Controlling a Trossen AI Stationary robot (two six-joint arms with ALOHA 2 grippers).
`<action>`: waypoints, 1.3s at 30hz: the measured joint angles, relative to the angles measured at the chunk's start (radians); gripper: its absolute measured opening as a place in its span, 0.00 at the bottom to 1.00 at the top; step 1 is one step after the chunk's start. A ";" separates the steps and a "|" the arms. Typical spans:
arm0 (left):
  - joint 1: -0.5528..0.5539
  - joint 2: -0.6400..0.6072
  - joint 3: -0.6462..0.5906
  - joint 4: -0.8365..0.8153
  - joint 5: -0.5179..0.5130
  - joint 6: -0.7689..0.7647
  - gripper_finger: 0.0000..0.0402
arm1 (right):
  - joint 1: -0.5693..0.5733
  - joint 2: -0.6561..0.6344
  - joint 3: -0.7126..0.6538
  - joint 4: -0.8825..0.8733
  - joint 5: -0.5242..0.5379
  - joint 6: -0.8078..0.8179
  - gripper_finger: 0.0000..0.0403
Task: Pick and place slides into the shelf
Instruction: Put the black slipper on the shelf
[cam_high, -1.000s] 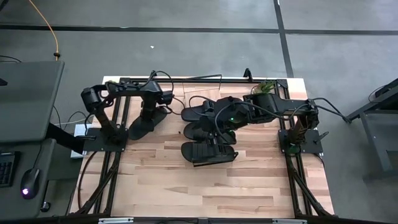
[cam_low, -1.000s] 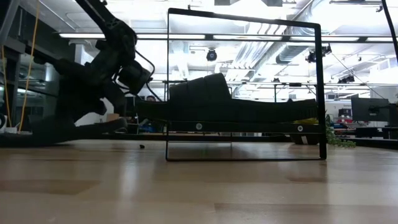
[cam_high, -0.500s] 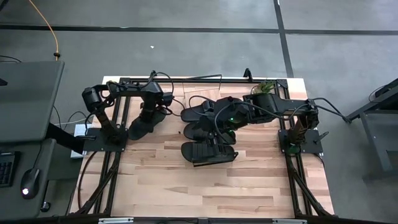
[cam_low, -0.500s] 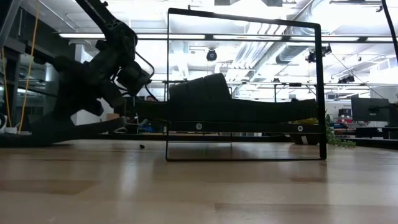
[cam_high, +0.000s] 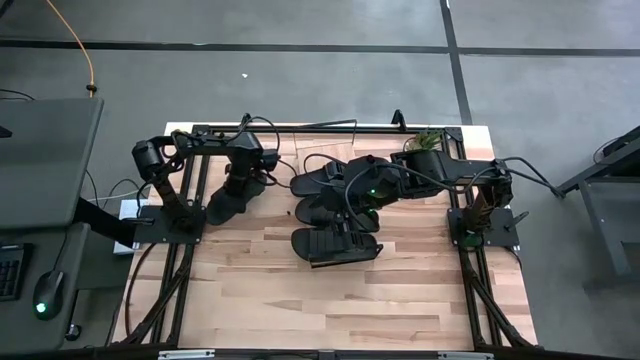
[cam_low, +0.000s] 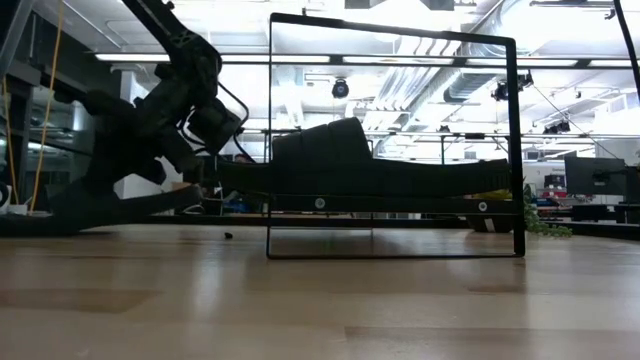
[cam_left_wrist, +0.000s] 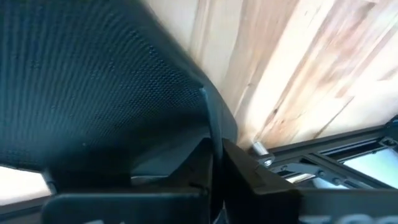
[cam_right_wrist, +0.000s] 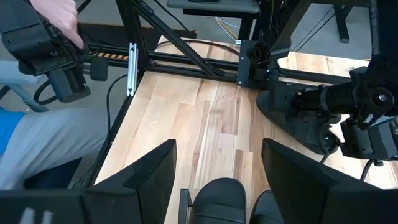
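One black slide (cam_high: 226, 205) lies at the table's far left, with my left gripper (cam_high: 243, 180) shut on its far end. Three more slides (cam_high: 322, 178) (cam_high: 320, 210) (cam_high: 335, 245) cluster at the table's middle. My right gripper (cam_high: 350, 195) hangs open over them; in its wrist view a slide's rounded end (cam_right_wrist: 217, 194) shows below and between the fingers, and they do not touch it. The shelf's black wire frame (cam_low: 516, 150) stands upright mid-table in the low view. My left gripper pinches a thin edge of the slide (cam_left_wrist: 210, 124) between its two fingers, which meet right below that edge. It comes down from above at the slide's far end. The slide's near end (cam_low: 60, 218) rests on the table; the held end sits slightly higher.
A small green plant (cam_high: 428, 140) stands at the far right corner. A person's hand (cam_right_wrist: 59, 15) and grey-clad leg (cam_right_wrist: 56, 149) show beyond the table's near edge. Bare wood fills the table's near half (cam_high: 330, 310).
My left gripper has shut on the far end of the left slide. In the low view that end now sits at the same height as before, while the slide's other end stays on the table.
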 joint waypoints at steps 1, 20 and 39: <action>0.000 0.000 0.007 -0.004 -0.014 0.000 0.02 | 0.000 0.000 0.000 0.000 0.000 0.000 0.56; 0.000 -0.026 0.326 -0.099 -0.057 -0.070 0.00 | 0.000 0.000 0.000 0.000 0.000 0.000 0.56; 0.000 -0.408 0.516 0.299 0.188 -0.456 0.00 | 0.000 0.000 0.000 0.011 0.000 0.005 0.56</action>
